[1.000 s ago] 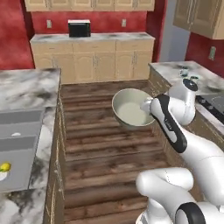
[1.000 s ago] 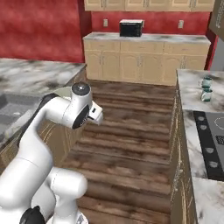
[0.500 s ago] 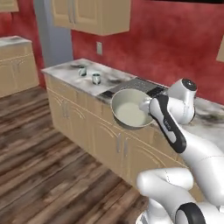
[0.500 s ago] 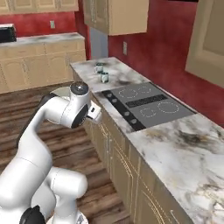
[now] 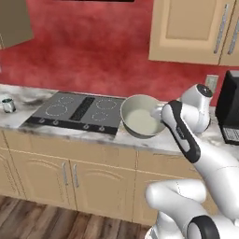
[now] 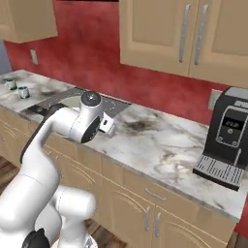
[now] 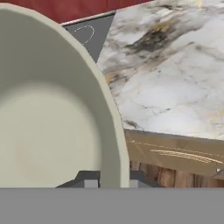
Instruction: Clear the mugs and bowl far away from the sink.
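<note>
Glossy white rounded arm (image 5: 212, 161), dark joint bands, round grey cap

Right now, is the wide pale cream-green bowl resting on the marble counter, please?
No, the wide pale cream-green bowl is held tilted in the air by the hand, above the counter's front edge.

Bright even light, soft render, no glare

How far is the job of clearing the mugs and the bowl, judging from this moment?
Done, it seems: two mugs already stand on the marble counter, past the far side of the cooktop. In hand: the gripper is shut on the rim of the bowl, which is carried tilted at the counter's front edge, beside the cooktop. Left: to set the bowl down on the counter and let go.
</note>
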